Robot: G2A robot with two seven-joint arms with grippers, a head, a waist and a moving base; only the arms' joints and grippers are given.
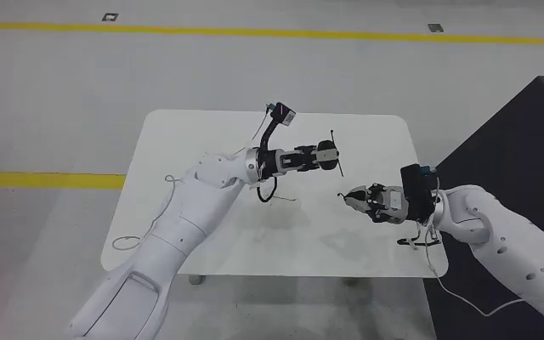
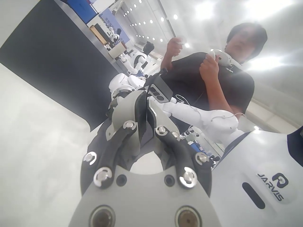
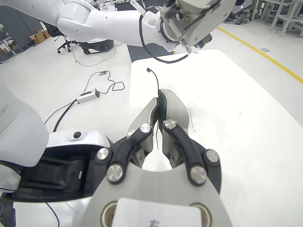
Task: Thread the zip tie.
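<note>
**Zip tie, thin black plastic with a small square head [image 3: 155, 81], clamped in the right gripper [image 3: 159, 95] over the table**

The zip tie stands between the right gripper's grey fingers, which are closed tight on its strap. The head end rises free beyond the fingertips and bends away, and the tail hangs back toward the palm. In the top view this gripper [image 1: 350, 198] hangs over the near right part of a white table with rounded corners [image 1: 212, 144].

Facing it, apart and farther back over the middle of the table, is the left gripper [image 1: 334, 156]. Its fingers [image 2: 129, 109] are pressed together on a second black strip [image 1: 337, 155], a thin straight piece crossing the tips.

A thin dark strand [image 1: 285, 199] lies flat on the tabletop near the left arm. A looped black ribbed cable [image 3: 165, 58] hangs under that arm's wrist, well above the surface.

A dark panel [image 1: 501, 153] stands off the table's right side. Yellow floor lines run behind the table [image 1: 255, 32] and to its left [image 1: 59, 180]. On the floor are a grey power box with black leads [image 3: 86, 96], a black office chair [image 3: 64, 44] and cardboard boxes [image 3: 37, 36].

A white label on the right gripper's base [image 3: 156, 213] carries a dark printed mark, cut off at the edge. Two small floor tags [image 1: 110, 16] are too small to read.
</note>
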